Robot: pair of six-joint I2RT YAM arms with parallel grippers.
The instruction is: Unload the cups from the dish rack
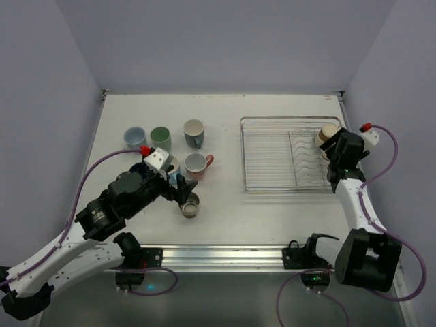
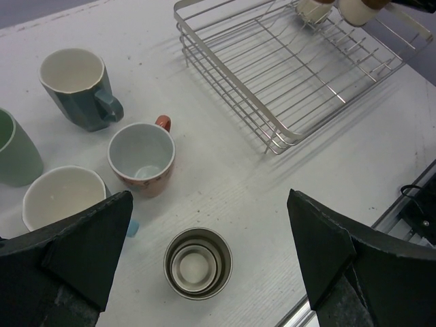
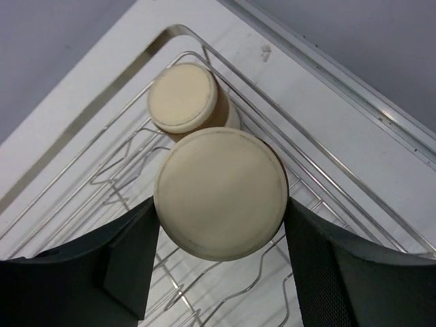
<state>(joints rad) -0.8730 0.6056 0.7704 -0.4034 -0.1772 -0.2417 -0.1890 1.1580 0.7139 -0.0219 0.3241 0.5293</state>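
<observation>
1. Left side of the bench: light blue cup, green cup, dark teal mug and pink mug. All are upright, mouths up and empty.
2. White-lined cup is upright and partly under the left tool. That tool is spread wide above the bench, gripping nothing.
3. Grey cup stands upright near the pink mug. Rings inside look like a smaller cup nested in it, can't tell for sure.
4. Dish rack sits right of the cups, well apart. Two beige cups lie in its far right corner, by the prongs.
5. Big beige cup has its base toward the wrist camera. The right tool has a finger pressed on each side of it. Small beige cup is just behind it.
</observation>
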